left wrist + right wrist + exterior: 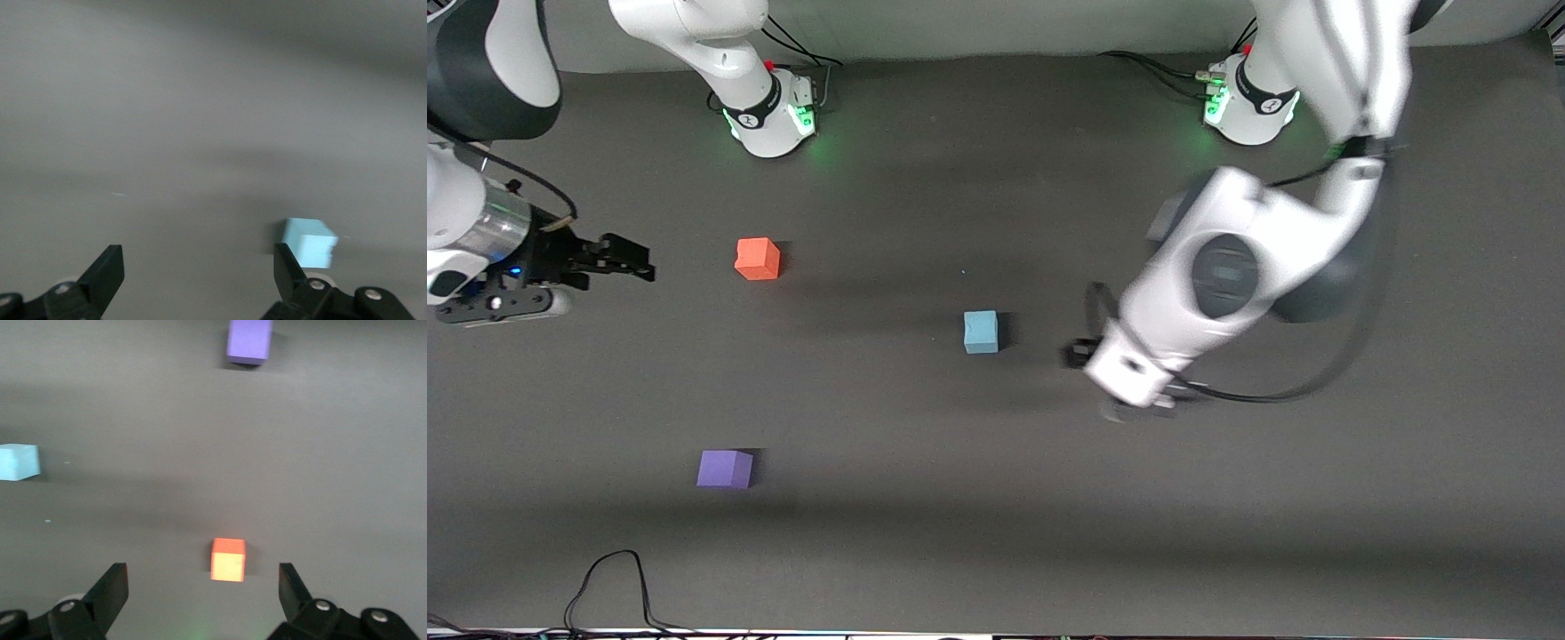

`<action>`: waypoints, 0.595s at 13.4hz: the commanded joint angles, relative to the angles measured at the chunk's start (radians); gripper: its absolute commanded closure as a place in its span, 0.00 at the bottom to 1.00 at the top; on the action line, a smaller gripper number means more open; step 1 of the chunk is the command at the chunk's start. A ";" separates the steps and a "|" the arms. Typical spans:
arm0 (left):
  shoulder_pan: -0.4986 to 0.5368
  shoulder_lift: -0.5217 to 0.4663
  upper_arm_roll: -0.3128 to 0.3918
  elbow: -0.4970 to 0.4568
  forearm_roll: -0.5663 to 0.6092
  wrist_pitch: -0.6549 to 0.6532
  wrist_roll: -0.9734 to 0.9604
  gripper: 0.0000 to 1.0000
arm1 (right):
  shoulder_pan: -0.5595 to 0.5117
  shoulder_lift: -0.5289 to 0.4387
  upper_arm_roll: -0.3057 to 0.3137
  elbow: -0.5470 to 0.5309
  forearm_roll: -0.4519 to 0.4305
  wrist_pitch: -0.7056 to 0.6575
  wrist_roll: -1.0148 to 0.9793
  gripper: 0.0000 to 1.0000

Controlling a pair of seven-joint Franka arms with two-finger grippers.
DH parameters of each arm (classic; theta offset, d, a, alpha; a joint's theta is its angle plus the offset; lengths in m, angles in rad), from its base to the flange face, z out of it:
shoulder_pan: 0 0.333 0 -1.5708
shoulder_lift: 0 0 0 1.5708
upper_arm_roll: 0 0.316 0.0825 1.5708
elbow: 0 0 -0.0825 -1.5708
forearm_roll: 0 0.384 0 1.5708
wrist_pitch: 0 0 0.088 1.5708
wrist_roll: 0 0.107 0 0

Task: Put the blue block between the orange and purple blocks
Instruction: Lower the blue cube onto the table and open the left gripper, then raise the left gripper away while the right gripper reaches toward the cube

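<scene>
The blue block (981, 332) stands alone on the dark table, free of both grippers. The orange block (757, 259) and the purple block (725, 468) sit toward the right arm's end, the purple one nearer to the front camera. My left gripper (1082, 354) is moving, open and well above the blue block, on the side toward the left arm's end. In the left wrist view the blue block (308, 243) shows outside one finger (290, 267), and nothing lies within the gripper (199, 267). My right gripper (633, 263) is moving, open and high above the table, holding nothing.
Both arm bases (775, 116) (1249, 107) stand at the table's back edge. A black cable (609, 578) loops over the front edge near the purple block (249, 340). The right wrist view also catches the blue block (19, 462).
</scene>
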 commanded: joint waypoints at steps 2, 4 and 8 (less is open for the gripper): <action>0.189 -0.207 -0.009 -0.246 -0.007 -0.018 0.219 0.00 | 0.227 -0.001 -0.003 0.021 0.016 0.011 0.268 0.00; 0.310 -0.305 -0.009 -0.355 -0.007 -0.012 0.409 0.00 | 0.354 0.042 -0.003 0.066 0.018 0.008 0.371 0.00; 0.441 -0.411 -0.008 -0.440 0.004 -0.024 0.608 0.00 | 0.557 0.159 -0.003 0.203 0.092 0.010 0.617 0.00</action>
